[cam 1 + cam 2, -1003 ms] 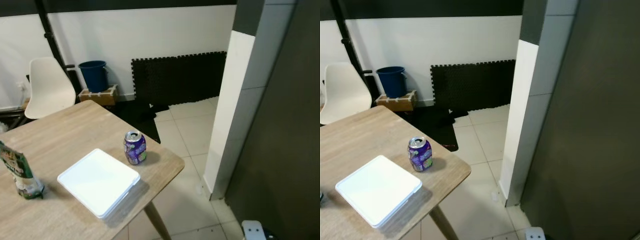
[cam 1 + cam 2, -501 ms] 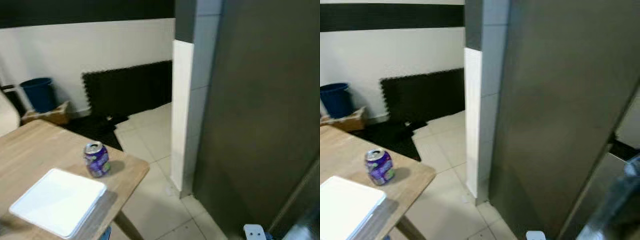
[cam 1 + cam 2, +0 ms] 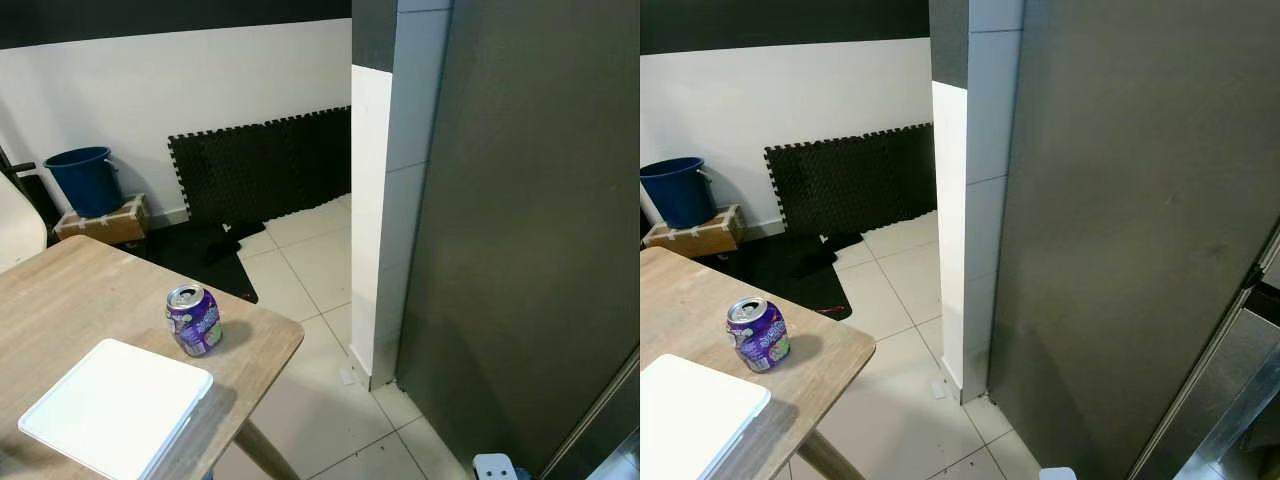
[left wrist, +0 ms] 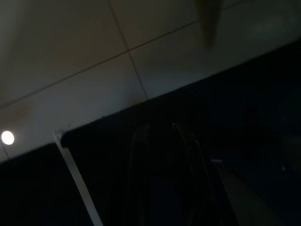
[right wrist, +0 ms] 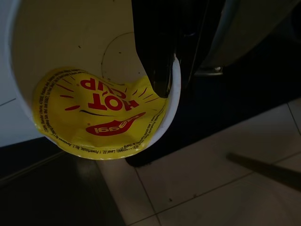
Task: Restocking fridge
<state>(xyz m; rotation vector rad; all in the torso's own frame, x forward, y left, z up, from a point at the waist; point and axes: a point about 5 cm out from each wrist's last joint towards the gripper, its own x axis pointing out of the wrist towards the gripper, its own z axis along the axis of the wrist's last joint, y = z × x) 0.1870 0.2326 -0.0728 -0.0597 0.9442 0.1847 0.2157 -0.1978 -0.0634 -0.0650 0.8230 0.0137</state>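
A tall dark grey fridge [image 3: 1140, 220] rises on the right, its side facing me, next to a white tiled pillar [image 3: 385, 190]. In the right wrist view my right gripper [image 5: 175, 70] is shut on the rim of a white cup with a yellow "HOT CUP" label [image 5: 99, 110], hanging above the tiled floor. A purple drink can [image 3: 194, 320] stands near the corner of the wooden table [image 3: 70, 300] at the left. Beside it lies a white lidded container [image 3: 115, 405]. The left wrist view is very dark, and the left gripper [image 4: 162, 160] is faint over the floor tiles.
A black foam mat [image 3: 260, 165] leans on the far wall, with a blue bucket [image 3: 83, 180] on a cardboard box [image 3: 100, 220] to its left. Pale floor tiles [image 3: 300, 400] lie between the table corner and the fridge. A white part of my right arm shows at the bottom.
The camera has swung right, so the table slid left and the fridge now takes up the right side. The can and the white container have not moved on the table.
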